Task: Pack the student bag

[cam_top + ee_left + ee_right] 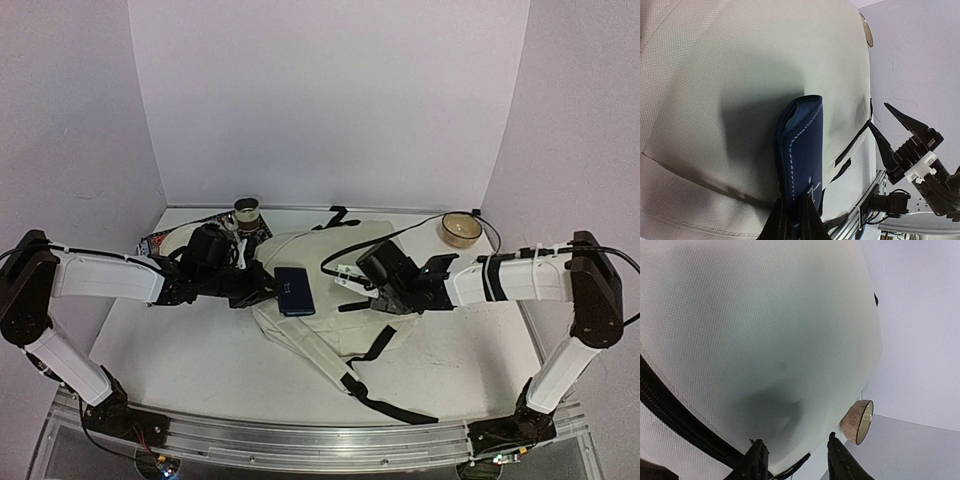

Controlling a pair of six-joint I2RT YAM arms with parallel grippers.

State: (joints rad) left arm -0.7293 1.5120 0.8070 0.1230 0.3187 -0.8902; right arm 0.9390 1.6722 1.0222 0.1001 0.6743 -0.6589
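At the far left of the counter [180,350], a patterned placemat with a pale plate on it lies partly hidden behind my left arm, so I cannot read what may be printed on it. At the placemat's right end stands a cup, seen only from above.

My left fingers [794,217] are clamped on the lower edge of a dark blue stitched case [802,145]. They hold it on edge against the cloth of the student bag [300,250]. My wrist view cuts off the bottom of the case, along with most of my fingers.

The bag lies flat in the middle of the counter, cream side up. Its black straps [385,405] trail toward the near edge. My two arms cover parts of it, and I cannot make out an opening from any view.

My right fingers [797,460] stand apart over the bag's right half. Cream fabric fills the gap between them, and a thin black strap end shows there too. I cannot tell whether the tips touch the cloth. A black zipper [675,415] crosses the lower left of that view and runs off the frame.

Farthest right, a tan bowl [461,229] sits near the back corner, close beside the bag.
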